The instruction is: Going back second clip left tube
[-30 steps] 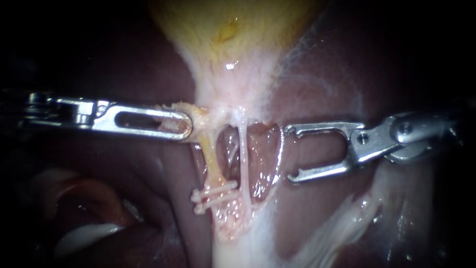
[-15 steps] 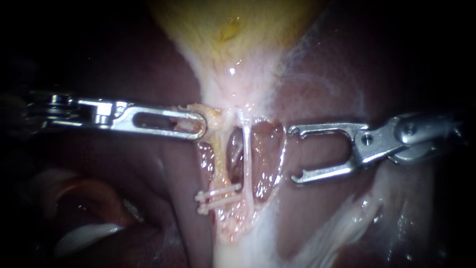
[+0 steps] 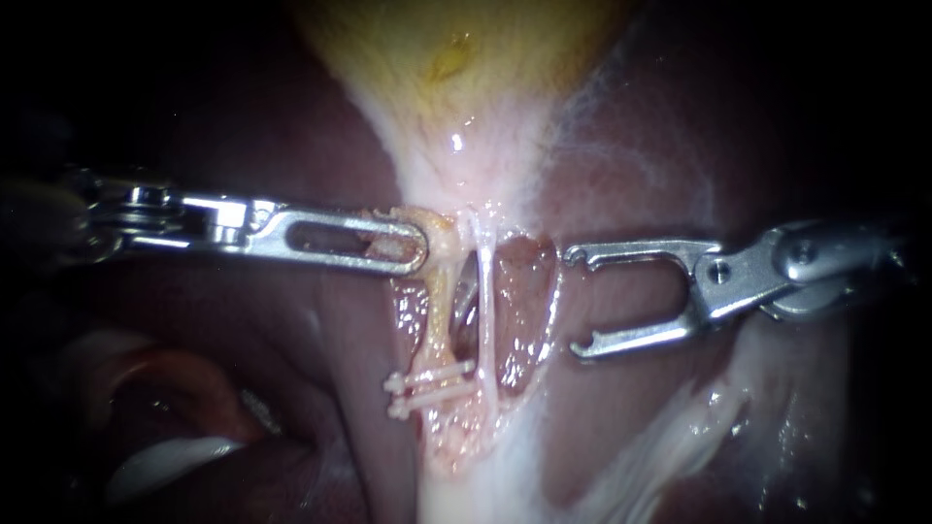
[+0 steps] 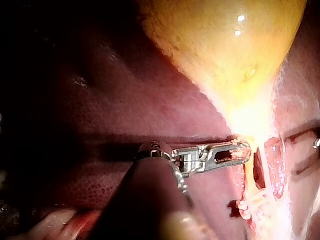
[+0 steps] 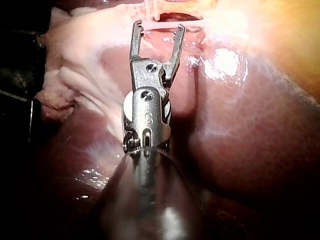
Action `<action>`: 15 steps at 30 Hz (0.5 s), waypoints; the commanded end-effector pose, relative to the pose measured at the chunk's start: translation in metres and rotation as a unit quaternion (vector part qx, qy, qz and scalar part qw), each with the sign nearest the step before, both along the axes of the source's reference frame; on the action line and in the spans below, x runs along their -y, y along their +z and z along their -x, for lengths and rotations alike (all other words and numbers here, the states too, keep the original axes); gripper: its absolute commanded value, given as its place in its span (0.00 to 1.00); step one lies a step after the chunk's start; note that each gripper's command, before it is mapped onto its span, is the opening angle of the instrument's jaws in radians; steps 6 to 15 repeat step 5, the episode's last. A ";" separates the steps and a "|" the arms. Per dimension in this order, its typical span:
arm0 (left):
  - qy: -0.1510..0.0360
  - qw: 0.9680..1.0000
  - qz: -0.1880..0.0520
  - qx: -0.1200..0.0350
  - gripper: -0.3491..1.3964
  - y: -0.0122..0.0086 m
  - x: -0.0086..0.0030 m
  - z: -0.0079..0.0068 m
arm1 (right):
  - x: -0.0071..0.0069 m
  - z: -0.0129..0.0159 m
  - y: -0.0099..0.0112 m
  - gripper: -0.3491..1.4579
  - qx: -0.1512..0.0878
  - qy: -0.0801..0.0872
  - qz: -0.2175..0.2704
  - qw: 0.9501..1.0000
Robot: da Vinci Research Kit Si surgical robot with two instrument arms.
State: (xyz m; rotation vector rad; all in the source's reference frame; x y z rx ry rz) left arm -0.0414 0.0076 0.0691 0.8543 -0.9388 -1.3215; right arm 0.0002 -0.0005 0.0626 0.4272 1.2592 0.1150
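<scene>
lit from the camera's side in the endoscope view: bright over the gallbladder [image 3: 456, 78], near black at the left and right edges. noted small glints on its wet neck and on the right instrument [image 3: 573, 301]. found a dark band of shadow beside the left instrument [image 4: 242, 151] in its wrist view. recorded white glare on the liver [image 5: 240, 125] beside the right instrument's jaws.

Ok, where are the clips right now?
Endoscope view: the two white clips sit side by side across the left tube's lower end, below the left instrument's tip and just left of the thin right tube.
</scene>
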 end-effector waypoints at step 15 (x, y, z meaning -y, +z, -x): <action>0.000 1.000 0.000 0.000 0.00 0.0000 0.0000 0.0000 | 0.0000 0.0000 0.0000 0.47 -0.001 0.001 0.000 1.000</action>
